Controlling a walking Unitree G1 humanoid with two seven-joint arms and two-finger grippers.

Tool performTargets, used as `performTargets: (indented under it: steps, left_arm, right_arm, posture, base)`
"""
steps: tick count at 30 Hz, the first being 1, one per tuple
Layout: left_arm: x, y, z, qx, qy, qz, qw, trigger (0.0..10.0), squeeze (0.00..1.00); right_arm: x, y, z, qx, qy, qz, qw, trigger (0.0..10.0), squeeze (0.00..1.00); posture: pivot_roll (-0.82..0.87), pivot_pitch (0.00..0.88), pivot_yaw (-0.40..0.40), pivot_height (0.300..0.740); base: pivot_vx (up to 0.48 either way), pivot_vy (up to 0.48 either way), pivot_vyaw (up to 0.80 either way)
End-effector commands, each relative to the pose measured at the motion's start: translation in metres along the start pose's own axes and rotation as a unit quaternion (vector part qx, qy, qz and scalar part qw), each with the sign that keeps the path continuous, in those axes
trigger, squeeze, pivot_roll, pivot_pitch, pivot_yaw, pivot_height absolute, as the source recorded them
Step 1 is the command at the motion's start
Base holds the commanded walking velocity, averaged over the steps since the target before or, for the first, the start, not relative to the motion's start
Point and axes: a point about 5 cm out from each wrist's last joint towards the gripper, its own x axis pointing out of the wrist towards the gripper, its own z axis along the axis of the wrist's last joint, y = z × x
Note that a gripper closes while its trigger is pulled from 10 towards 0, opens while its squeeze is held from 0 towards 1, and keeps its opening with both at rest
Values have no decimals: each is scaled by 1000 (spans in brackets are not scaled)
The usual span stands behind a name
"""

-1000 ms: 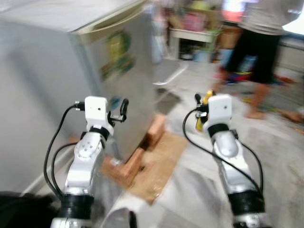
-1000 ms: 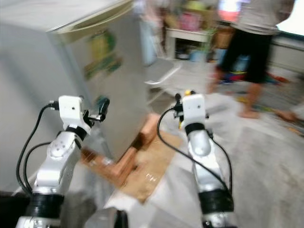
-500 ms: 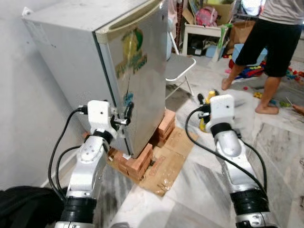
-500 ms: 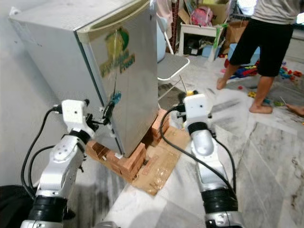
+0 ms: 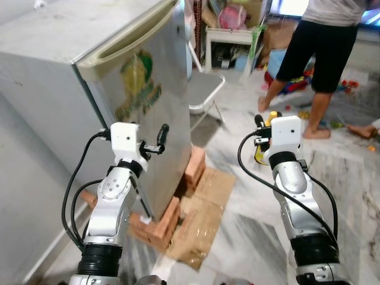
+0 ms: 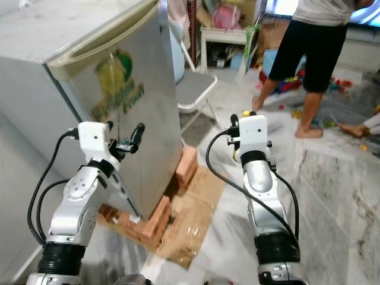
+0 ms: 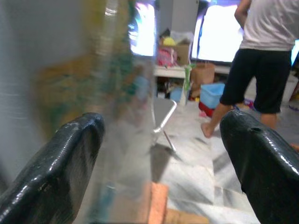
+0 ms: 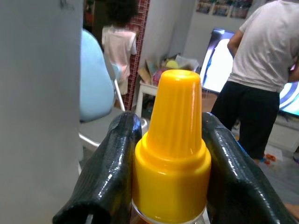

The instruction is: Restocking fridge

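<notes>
The right gripper (image 8: 170, 154) is clamping a bottle (image 8: 171, 158) with a yellow cap, its two black fingers (image 8: 110, 172) pressing against either side of the cap's collar. In the head views this gripper (image 5: 261, 127) is holding the bottle (image 5: 262, 153) upright in the air to the right of the fridge (image 5: 107, 101), well apart from its door. The left gripper (image 7: 161, 154) is standing with its fingers (image 7: 56, 168) spread wide and gripping nothing; it is hovering just in front of the fridge's closed door, about halfway up, and whether a fingertip is touching the door cannot be told. The fridge is sitting on red bricks (image 5: 161, 221), with flattened cardboard (image 5: 202, 217) lying on the marble floor (image 6: 332, 196) just beside them. Beyond the fridge a white folding chair (image 5: 202, 95) is standing, and farther right of it a person (image 5: 317, 53) in black shorts and a pale shirt is standing barefoot among scattered toys (image 6: 350, 83). Behind the chair a low white shelf (image 6: 222, 44) is holding boxes and bags.
</notes>
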Motion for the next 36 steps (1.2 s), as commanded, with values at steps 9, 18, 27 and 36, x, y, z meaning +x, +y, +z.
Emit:
performTargets:
  steps: [9, 18, 27, 36]
  left_arm:
    - [-16, 25, -8, 17, 22, 55, 998, 10000, 0]
    - [-56, 59, -16, 45, 45, 87, 994, 10000, 0]
    - [-81, 71, -22, 60, 65, 97, 991, 10000, 0]
    - [-79, 68, -17, 65, 72, 72, 993, 10000, 0]
  right_arm:
    - [-2, 5, 2, -1, -7, 13, 1000, 10000, 0]
    - [-26, -15, -9, -3, 20, -9, 1000, 10000, 0]
    - [-29, -17, -3, -29, 29, 19, 999, 10000, 0]
    - [-31, -18, -12, -16, 53, 13, 998, 10000, 0]
  posture:
    - [6, 0, 24, 740]
    - [25, 0, 9, 740]
    - [6, 0, -15, 740]
    - [48, 0, -28, 740]
  base:
    - [0, 0, 0]
    - [0, 0, 0]
    - [0, 123, -356]
    - [0, 456, -597]
